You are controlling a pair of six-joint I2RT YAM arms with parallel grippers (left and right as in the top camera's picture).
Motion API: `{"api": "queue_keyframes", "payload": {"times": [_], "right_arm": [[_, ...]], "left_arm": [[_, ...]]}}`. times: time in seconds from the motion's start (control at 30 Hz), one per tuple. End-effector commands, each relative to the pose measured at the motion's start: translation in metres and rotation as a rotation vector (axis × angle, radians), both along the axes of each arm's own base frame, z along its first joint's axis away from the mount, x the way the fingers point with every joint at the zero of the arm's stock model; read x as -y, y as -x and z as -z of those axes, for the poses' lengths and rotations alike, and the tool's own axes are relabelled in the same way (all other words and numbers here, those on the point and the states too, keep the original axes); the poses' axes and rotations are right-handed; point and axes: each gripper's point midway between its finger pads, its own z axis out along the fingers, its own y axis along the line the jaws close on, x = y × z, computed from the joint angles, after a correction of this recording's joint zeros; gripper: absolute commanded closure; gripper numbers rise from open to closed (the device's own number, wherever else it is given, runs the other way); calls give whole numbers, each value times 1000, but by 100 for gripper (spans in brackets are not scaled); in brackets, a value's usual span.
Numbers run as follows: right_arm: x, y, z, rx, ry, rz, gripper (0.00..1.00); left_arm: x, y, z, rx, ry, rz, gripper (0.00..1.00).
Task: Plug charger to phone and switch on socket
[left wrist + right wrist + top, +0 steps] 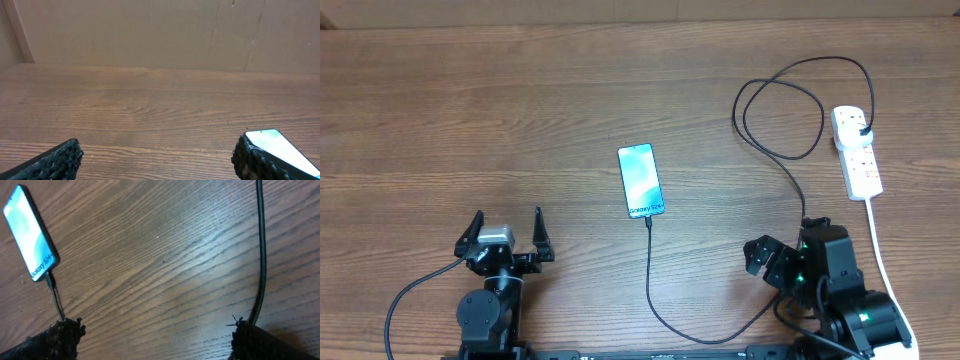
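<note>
The phone [640, 180] lies screen-up in the middle of the table, and it also shows at the left in the right wrist view [30, 232]. The charger [653, 285], a thin black cable, meets the phone's near end with its tip [50, 278]. It runs toward the front, curves right and loops back to a white plug [861, 128] seated in the socket [857, 160], a white power strip at the far right. My left gripper [508, 224] stands open at the front left, empty, with the phone [278, 145] just beyond its right finger [252, 160]. My right gripper [786, 240] is open and empty beside the cable [261, 255].
The strip's thick white cord [880, 255] runs toward the front along the right arm. A tan wall [150, 30] stands behind the table's far edge. Bare wood [470, 110] covers the left and middle of the table.
</note>
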Motion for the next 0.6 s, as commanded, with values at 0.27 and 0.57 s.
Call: {"api": "queue_keyframes", "payload": {"times": [0.27, 0.57], "right_arm": [[3, -3, 2, 83, -4, 9, 0], [12, -16, -12, 212, 23, 49, 0]], "left_arm": [[-1, 0, -2, 9, -14, -1, 0], [-1, 0, -2, 9, -14, -1, 0]]}}
